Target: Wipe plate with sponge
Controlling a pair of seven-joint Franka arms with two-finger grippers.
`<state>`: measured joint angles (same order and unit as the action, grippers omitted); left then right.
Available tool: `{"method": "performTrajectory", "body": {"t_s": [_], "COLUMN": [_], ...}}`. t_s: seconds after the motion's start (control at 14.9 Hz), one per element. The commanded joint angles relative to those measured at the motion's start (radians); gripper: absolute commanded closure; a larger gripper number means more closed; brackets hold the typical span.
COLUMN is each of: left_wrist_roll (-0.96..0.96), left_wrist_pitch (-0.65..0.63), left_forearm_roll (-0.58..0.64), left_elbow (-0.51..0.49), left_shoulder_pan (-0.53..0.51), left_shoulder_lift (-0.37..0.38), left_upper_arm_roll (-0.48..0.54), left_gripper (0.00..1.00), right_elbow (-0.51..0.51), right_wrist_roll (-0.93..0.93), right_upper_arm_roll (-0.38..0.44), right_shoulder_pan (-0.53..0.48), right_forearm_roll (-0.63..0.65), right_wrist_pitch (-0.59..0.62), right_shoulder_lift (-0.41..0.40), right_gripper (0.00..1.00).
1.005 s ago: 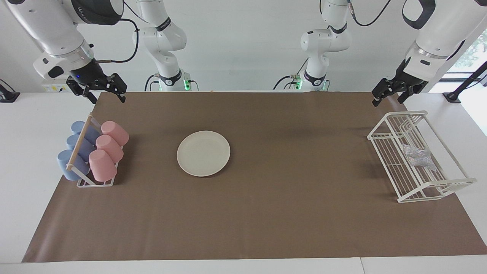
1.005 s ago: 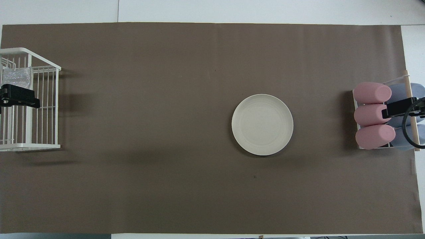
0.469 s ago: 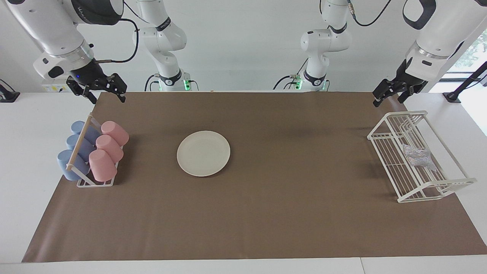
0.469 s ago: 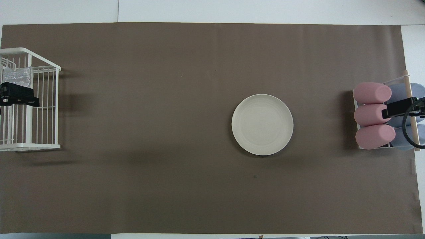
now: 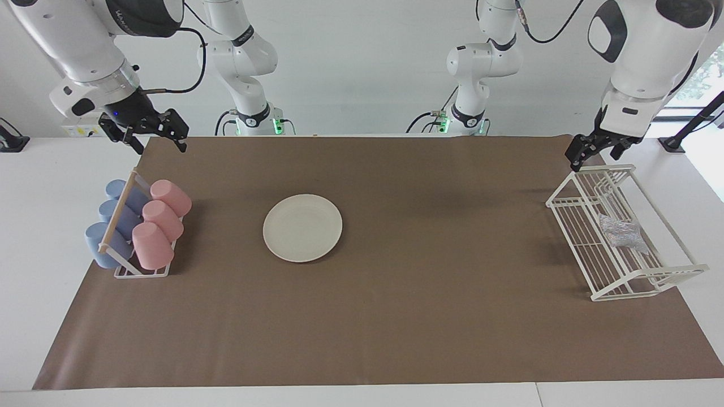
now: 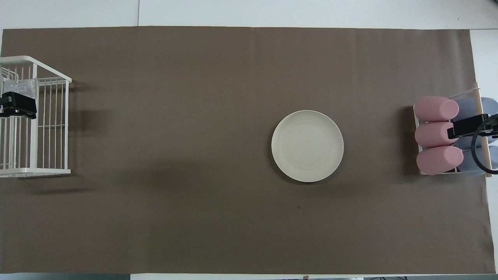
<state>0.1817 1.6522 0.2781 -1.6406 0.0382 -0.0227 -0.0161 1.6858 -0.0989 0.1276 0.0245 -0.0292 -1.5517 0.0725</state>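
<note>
1. Sponge (image 5: 621, 233) sits in the white wire rack (image 5: 667, 270), right of frame; plate (image 5: 302, 228) left of centre.
2. Left gripper (image 5: 588, 151) hangs empty over the rack's upper end; can't tell its opening. It could snag the wires.
3. Right gripper (image 5: 153, 134), upper left, waits open and empty.

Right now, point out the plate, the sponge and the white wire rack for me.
plate (image 5: 302, 228): facing view, middle of its flat face.
sponge (image 5: 621, 232): facing view, middle of the glittery pad.
white wire rack (image 5: 567, 194): facing view, top rail nearest the robots.
</note>
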Motion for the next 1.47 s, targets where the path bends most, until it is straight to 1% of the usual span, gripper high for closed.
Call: {"method": "performTrajectory", "body": {"t_s": [0.0, 0.13, 0.2, 0.27, 0.33, 0.4, 0.54, 0.67, 0.94, 1.0, 1.07, 1.14, 1.27, 1.34, 1.41], "left_wrist_roll": [0.039, 0.079, 0.081, 0.081, 0.085, 0.114, 0.159, 0.16, 0.218, 0.226, 0.234, 0.246, 0.262, 0.271, 0.286], "left_wrist_pitch": [0.024, 0.027, 0.038, 0.064, 0.075, 0.063, 0.055, 0.069, 0.041, 0.044, 0.047, 0.049, 0.046, 0.047, 0.052], "left_forearm_roll": [0.18, 0.324, 0.39, 0.441, 0.49, 0.521, 0.594, 0.68, 0.691, 0.691, 0.693, 0.691, 0.693, 0.693, 0.693], "left_elbow": [0.024, 0.054, 0.058, 0.055, 0.054, 0.064, 0.117, 0.116, 0.096, 0.087, 0.078, 0.076, 0.073, 0.071, 0.055], "left_shoulder_pan": [0.043, 0.08, 0.081, 0.08, 0.084, 0.106, 0.124, 0.112, 0.111, 0.111, 0.111, 0.111, 0.111, 0.111, 0.111], "left_shoulder_lift": [-0.113, -0.207, -0.233, -0.244, -0.276, -0.327, -0.405, -0.419, -0.418, -0.416, -0.413, -0.413, -0.411, -0.411, -0.407], "left_upper_arm_roll": [0.004, 0.004, 0.002, 0.002, 0.004, 0.005, 0.008, 0.007, 0.007, 0.007, 0.007, 0.007, 0.007, 0.007, 0.007], "left_gripper": [0.0, 0.0, 0.0, 0.0, 0.0, 0.0, 0.0, 0.0, 0.0, 0.03, 0.11, 0.22, 0.52, 0.6, 0.62], "right_elbow": [0.028, 0.028, 0.026, 0.023, 0.023, 0.023, 0.023, 0.023, 0.026, 0.029, 0.031, 0.032, 0.043, 0.048, 0.057], "right_wrist_roll": [-0.022, -0.012, 0.023, 0.097, 0.208, 0.332, 0.546, 0.689, 0.902, 0.945, 0.99, 1.054, 1.183, 1.209, 1.216], "right_upper_arm_roll": [-0.006, -0.009, -0.009, -0.009, -0.009, -0.009, -0.009, -0.009, -0.012, -0.02, -0.02, -0.02, -0.02, -0.02, -0.026], "right_shoulder_pan": [0.005, 0.008, 0.008, 0.008, 0.009, 0.008, 0.006, 0.003, 0.012, 0.012, 0.012, 0.012, 0.012, 0.012, 0.014], "right_forearm_roll": [0.014, 0.014, 0.012, 0.012, 0.012, 0.012, 0.012, 0.009, -0.003, -0.003, -0.003, -0.003, -0.003, -0.005, -0.008], "right_wrist_pitch": [0.004, 0.013, 0.013, 0.013, 0.009, 0.007, 0.007, 0.012, 0.013, 0.013, 0.013, 0.013, 0.004, 0.001, 0.001], "right_shoulder_lift": [0.027, 0.027, 0.027, 0.027, 0.027, 0.026, 0.026, 0.026, 0.027, 0.029, 0.03, 0.033, 0.035, 0.039, 0.044], "right_gripper": [0.0, 0.0, 0.0, 0.0, 0.0, 0.0, 0.0, 0.0, 0.0, 0.0, 0.0, 0.0, 0.0, 0.0, 0.0]}}
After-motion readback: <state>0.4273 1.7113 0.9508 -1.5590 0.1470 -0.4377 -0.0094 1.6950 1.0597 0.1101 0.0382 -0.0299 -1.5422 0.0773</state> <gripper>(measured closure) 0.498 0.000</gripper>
